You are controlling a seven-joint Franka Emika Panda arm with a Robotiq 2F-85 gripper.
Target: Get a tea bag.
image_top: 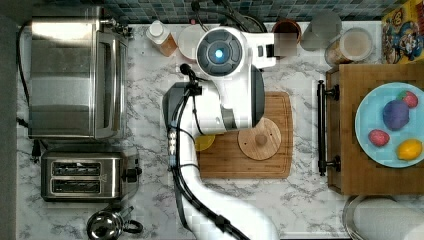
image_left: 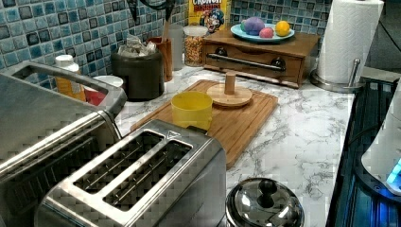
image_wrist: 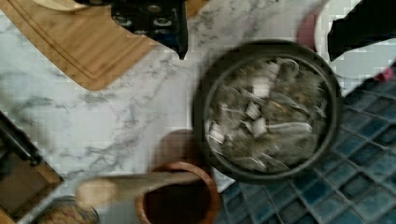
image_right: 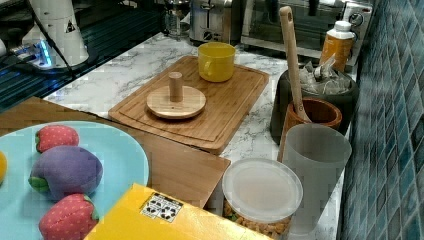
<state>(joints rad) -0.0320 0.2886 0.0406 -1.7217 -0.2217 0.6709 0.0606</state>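
The arm hovers over a dark jar [image_wrist: 267,111] on the counter [image_wrist: 116,116], open and heaped with tea bags [image_wrist: 261,116]; its fingers [image_wrist: 252,28] look spread and empty; the reach is in hand; next, descend and pinch one bag.

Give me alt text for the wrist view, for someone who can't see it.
Looking down into an open dark round canister packed with tea bags on a marble counter. Beside it stands a brown cup holding a wooden spoon, with a wooden cutting board nearby.
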